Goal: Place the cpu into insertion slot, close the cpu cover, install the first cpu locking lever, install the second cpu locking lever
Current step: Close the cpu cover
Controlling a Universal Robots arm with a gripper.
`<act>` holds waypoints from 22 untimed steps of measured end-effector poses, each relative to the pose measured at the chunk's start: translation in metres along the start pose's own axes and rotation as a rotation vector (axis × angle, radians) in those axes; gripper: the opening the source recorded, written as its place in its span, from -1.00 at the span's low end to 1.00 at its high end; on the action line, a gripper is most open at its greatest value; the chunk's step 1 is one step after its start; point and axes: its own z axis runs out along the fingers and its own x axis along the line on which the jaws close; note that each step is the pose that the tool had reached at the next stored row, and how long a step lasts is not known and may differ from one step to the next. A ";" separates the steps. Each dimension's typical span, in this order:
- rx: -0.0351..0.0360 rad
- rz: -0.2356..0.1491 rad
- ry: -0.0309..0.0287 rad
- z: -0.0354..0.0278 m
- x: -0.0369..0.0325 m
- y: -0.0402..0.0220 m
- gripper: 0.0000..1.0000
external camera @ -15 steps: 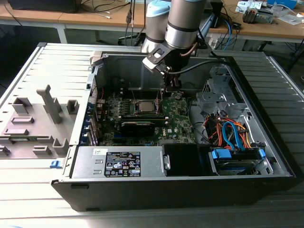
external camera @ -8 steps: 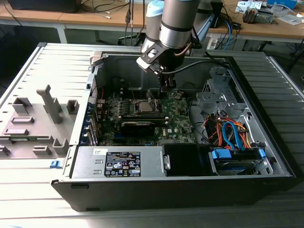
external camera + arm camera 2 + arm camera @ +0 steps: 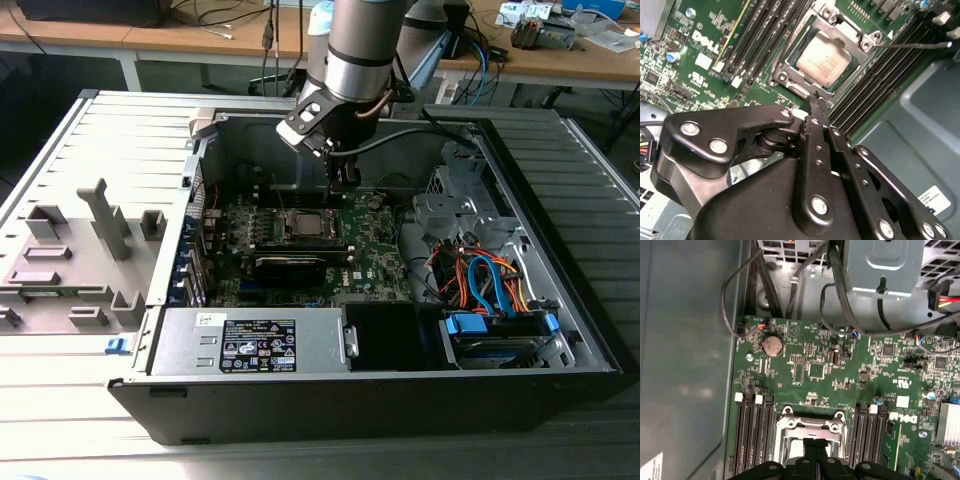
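The cpu (image 3: 826,59) lies flat in the insertion slot (image 3: 790,82), its pale metal top showing through the window of the cpu cover (image 3: 852,37), which lies down over it. A thin metal locking lever (image 3: 912,45) sticks out from one corner of the socket. My gripper (image 3: 817,100) hangs just above the socket's edge with its black fingers pressed together and nothing between them. In the exterior view the gripper (image 3: 345,180) is slightly to the right of the insertion slot (image 3: 305,225). The first wrist view has the fingertips (image 3: 815,444) over the cpu cover (image 3: 810,427).
The green motherboard (image 3: 375,245) sits inside an open computer case (image 3: 560,330). Black memory slots (image 3: 755,45) flank the socket on both sides. Cable bundles and a drive bay (image 3: 490,285) fill the exterior view's right; a power supply (image 3: 250,342) lines the front.
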 end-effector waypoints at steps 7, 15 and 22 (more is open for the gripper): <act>0.0000 0.000 0.0000 0.0060 0.0023 -0.0199 -0.77; 0.0001 0.000 -0.0001 0.0241 0.0041 -0.0336 -0.77; 0.0001 0.000 -0.0001 0.0476 0.0055 -0.0413 -0.77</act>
